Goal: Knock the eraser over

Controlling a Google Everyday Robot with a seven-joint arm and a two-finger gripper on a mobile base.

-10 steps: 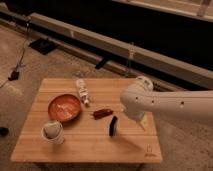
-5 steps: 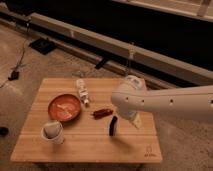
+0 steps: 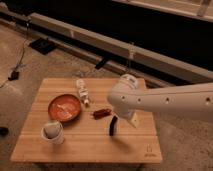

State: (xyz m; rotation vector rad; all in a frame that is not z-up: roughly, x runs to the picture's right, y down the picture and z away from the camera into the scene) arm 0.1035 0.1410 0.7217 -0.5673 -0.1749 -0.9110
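Observation:
The eraser (image 3: pixel 113 126) is a small black oblong block that stands slightly tilted on the wooden table (image 3: pixel 85 147), right of centre. My white arm reaches in from the right, and its bulky end hangs just above and to the right of the eraser. The gripper (image 3: pixel 131 119) is at the lower end of the arm, close beside the eraser's upper right and mostly hidden by the arm housing. It does not touch the eraser.
A red bowl (image 3: pixel 64 108) sits at the left. A pale cup (image 3: pixel 52 132) stands in front of it. A white bottle-like item (image 3: pixel 82 92) lies behind the bowl. A reddish-brown elongated object (image 3: pixel 102 113) lies just left of the eraser. Cables lie on the floor at the far left.
My arm has shifted slightly leftward over the table and its end has stayed close to the eraser. The eraser still stands in about the same place.

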